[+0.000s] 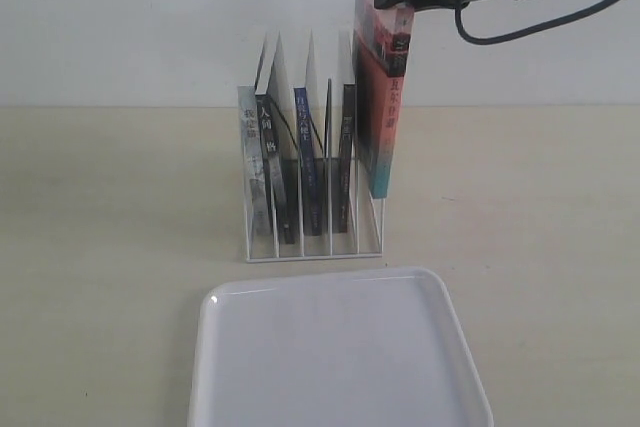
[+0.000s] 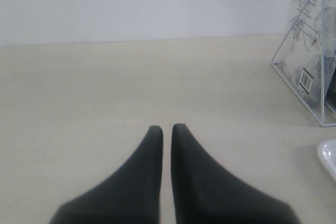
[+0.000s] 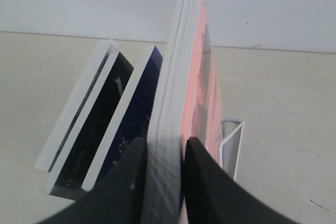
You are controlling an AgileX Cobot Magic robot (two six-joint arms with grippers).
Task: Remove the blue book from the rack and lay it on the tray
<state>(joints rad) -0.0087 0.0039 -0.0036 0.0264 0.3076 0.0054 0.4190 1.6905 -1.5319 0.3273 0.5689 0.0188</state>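
Observation:
The blue book (image 1: 305, 162) stands upright in a middle slot of the white wire rack (image 1: 312, 252); its deep blue cover (image 3: 134, 114) shows beside my right fingers. My right gripper (image 3: 165, 148) is shut on a different book, the red-and-teal-spined one (image 1: 382, 97), which hangs upright at the rack's right end, its lower part still in its slot. The black arm holding it sits at the top edge of the exterior view. The white tray (image 1: 340, 357) lies flat in front of the rack with nothing on it. My left gripper (image 2: 167, 128) is shut, holds nothing, and hovers over bare table left of the rack (image 2: 299, 85).
Two black-spined books (image 1: 270, 167) (image 1: 345, 157) and a pale-spined one (image 1: 250, 157) also stand in the rack. A black cable (image 1: 520, 27) loops from the right arm. A white wall rises behind the beige table (image 1: 110, 207). The tray's corner (image 2: 329, 156) shows in the left wrist view.

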